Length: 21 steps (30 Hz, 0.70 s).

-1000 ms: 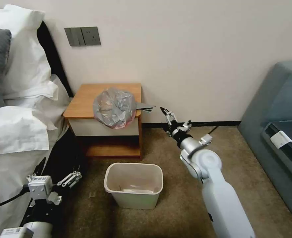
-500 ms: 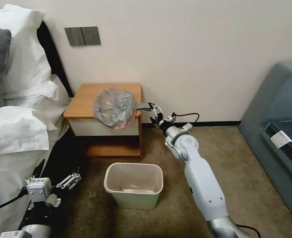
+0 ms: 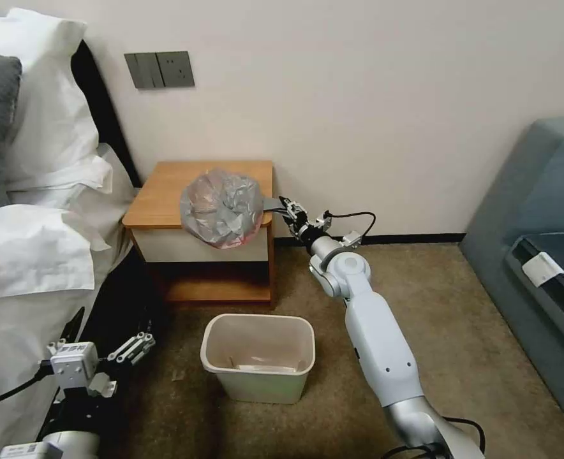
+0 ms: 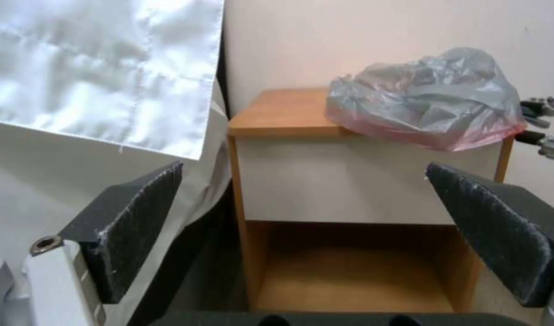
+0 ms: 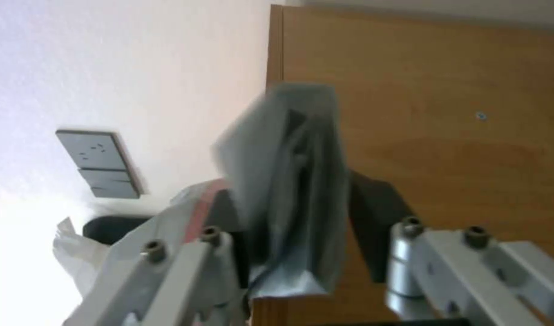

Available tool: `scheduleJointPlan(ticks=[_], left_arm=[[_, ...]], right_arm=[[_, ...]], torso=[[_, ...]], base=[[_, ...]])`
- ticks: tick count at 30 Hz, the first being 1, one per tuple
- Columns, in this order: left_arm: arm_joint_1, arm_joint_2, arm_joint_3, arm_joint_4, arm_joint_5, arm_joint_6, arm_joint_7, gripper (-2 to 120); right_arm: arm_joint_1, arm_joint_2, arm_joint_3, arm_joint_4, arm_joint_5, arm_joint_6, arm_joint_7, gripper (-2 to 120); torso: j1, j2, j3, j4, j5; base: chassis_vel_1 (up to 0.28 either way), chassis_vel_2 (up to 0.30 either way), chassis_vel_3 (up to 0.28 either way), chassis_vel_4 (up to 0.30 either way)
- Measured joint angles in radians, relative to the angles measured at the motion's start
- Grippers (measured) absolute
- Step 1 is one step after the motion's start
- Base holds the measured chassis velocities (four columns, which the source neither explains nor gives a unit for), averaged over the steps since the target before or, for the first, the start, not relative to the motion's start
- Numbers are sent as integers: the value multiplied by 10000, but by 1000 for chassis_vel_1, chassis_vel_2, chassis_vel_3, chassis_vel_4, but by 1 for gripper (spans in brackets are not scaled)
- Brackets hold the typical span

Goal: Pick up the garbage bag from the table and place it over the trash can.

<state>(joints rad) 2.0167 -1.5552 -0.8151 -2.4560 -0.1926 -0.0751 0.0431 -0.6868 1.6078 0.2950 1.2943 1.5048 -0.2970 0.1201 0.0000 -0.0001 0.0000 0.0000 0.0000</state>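
Head view, near first: the left end effector (image 3: 106, 357) hangs low beside the bed (image 3: 20, 268), its arm folded close to the robot. Ahead on the brown carpet stands the bin (image 3: 258, 357), a cream plastic box with rounded corners and a rolled rim, some pale scraps lying in its bottom. Beyond it the right arm stretches out nearly straight and slants up to the bench (image 3: 167, 191), the right end effector (image 3: 286, 206) level with the orange-brown top at its right edge. The bag (image 3: 221, 207), crinkled grey film tinted pink underneath, sits on the bench's front right corner, bulging over the white drawer front.

Left wrist view looks through that arm's own dark, rough pads (image 4: 132, 222), spread wide with nothing between them, toward the bench front and its low wooden shelf; the bag (image 4: 425, 102) slumps over the corner, with the other end effector just beside it.

Right wrist view alone shows the grasp close up: a flat folded grey flap (image 5: 292, 181) of the bag lies between two still-parted fingers (image 5: 374, 222), the bench's wooden side behind.
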Motion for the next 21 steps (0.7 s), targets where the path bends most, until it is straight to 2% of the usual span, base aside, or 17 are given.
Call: scheduleJointPlan(ticks=[1, 4, 6, 8, 10, 12, 15, 16, 20, 21], left_arm=[[0, 0, 0, 0, 0, 0, 0, 100], [-52, -2, -14, 31, -31, -1, -2, 100], [-59, -2, -15, 36, -33, -1, -2, 100], [-91, -8, -16, 81, -35, -9, -4, 100], [-106, -9, -16, 108, -36, -13, -5, 100], [-125, -9, -17, 140, -33, -26, -6, 100], [-208, 16, -20, 244, -24, -80, -7, 100], [-208, 16, -20, 244, -24, -80, -7, 100], [-357, 93, -16, 326, -53, -91, -12, 100], [-357, 93, -16, 326, -53, -91, -12, 100]], right_arm=[[0, 0, 0, 0, 0, 0, 0, 34], [2, 2, -50, 20, -34, 116, 42, 19], [2, 2, -52, 30, -35, 123, 49, 18], [-63, -23, -90, 247, -35, 197, 161, 5], [-146, -71, -134, 433, -23, 249, 286, 0], [-260, -134, -189, 739, 61, 327, 458, 0], [-860, -383, -446, 1984, 362, 521, 1154, 0], [-860, -383, -446, 1984, 362, 521, 1154, 0], [-2291, -777, -894, 4067, 387, 646, 2028, 0], [-2291, -777, -894, 4067, 387, 646, 2028, 0]], torso=[[0, 0, 0, 0, 0], [0, 0, 0, 0, 0], [0, 0, 0, 0, 0], [0, 0, 0, 1, 0], [0, 0, 0, 1, 1], [0, 0, 0, 0, 1], [0, 0, 0, 1, 0], [0, 0, 0, 1, 0], [0, 0, -1, -2, 1], [0, 0, -1, -2, 1]], base=[[0, 0, 0, 0], [0, 0, 0, 0], [0, 0, 0, 0], [0, 0, 0, 0], [0, 0, 0, 0], [0, 0, 0, 0], [0, 0, 0, 0], [0, 0, 0, 0], [0, 0, 0, 0], [0, 0, 0, 0]])
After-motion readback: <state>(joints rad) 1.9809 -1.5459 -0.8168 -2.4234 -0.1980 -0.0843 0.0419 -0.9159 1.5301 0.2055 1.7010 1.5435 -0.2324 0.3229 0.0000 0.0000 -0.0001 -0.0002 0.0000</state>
